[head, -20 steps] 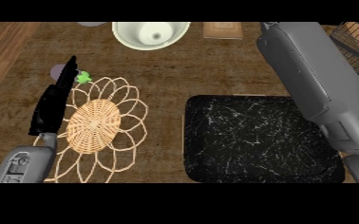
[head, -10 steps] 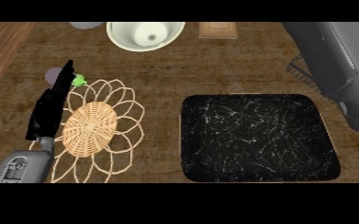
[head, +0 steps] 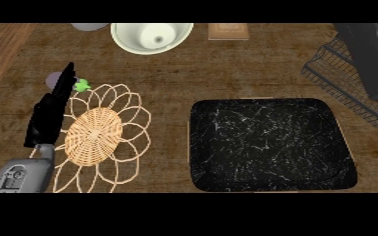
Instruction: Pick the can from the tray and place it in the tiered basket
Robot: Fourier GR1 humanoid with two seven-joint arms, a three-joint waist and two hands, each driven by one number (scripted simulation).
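Observation:
The black marbled tray [head: 269, 145] lies at the lower right of the counter, and no can shows on it. The can appears nowhere in the view. Dark wire of the tiered basket [head: 330, 76] shows at the right edge, partly behind my right forearm [head: 362, 50], which crosses the upper right corner. The right hand itself is out of the picture. My left hand [head: 50, 112] stands open at the left edge, fingers straight and pointing up, beside a woven mat.
A woven flower-shaped mat [head: 94, 136] lies left of the tray. A white bowl [head: 152, 36] and a small wooden block [head: 228, 31] sit at the back. A green bit [head: 83, 85] and a pale round thing [head: 56, 80] lie near the left fingertips.
My right forearm has swung from above the tray's right side out to the upper right corner, uncovering the basket's wire. The left hand has stayed still.

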